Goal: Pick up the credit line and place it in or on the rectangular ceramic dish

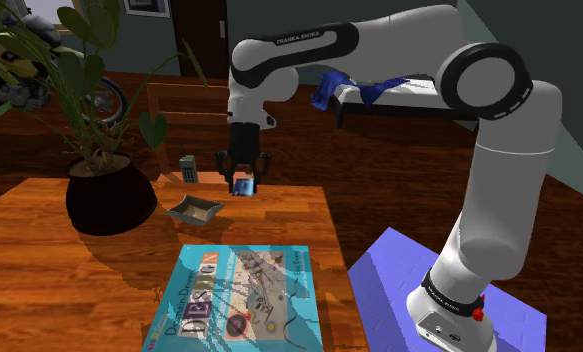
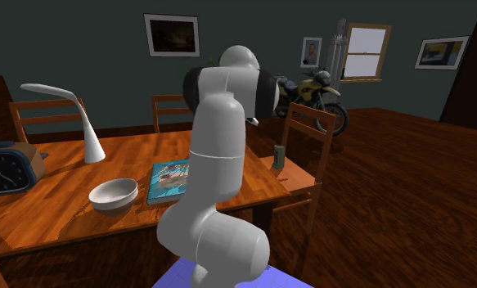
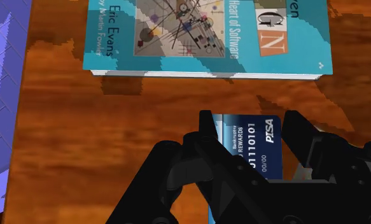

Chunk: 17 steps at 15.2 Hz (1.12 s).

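- My pincer (image 1: 243, 176) is narrow, clamped on the blue card (image 1: 243, 186), with a finger (image 3: 206, 137) on either side of it.
- The card hangs in the air above the wooden table (image 1: 39, 250), not touching it.
- The grey rectangular dish (image 1: 194, 209) sits on the table, near the card, toward the shoulder view's left and apart from it.
- A black plant pot (image 1: 107, 198) stands further left of the dish.
- A teal book (image 1: 234, 300) lies flat on the table, nearer the shoulder camera than the dish.
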### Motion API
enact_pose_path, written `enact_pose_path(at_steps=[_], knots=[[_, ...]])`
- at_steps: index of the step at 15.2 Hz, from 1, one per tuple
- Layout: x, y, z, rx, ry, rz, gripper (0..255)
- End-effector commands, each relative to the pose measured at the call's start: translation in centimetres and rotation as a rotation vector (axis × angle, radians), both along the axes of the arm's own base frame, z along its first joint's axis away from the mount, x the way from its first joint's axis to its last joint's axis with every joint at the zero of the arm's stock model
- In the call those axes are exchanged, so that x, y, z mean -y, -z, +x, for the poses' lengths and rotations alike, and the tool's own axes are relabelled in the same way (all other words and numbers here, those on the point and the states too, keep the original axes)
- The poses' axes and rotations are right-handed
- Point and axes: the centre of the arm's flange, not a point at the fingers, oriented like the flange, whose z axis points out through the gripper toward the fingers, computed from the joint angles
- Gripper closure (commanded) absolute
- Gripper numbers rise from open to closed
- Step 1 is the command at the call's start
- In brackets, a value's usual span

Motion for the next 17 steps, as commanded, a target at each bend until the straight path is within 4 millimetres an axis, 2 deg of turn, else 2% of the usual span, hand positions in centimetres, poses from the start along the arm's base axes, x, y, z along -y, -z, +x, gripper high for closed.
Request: enact_pose_path(at_steps=[1, 10, 17], knots=[[-1.6, -0.1, 2.1, 0.000, 0.001, 0.000, 255], [-9.1, -0.8, 11.4, 0.000, 0.001, 0.000, 255], [-9.1, 2.8, 11.4, 0.000, 0.001, 0.000, 255]])
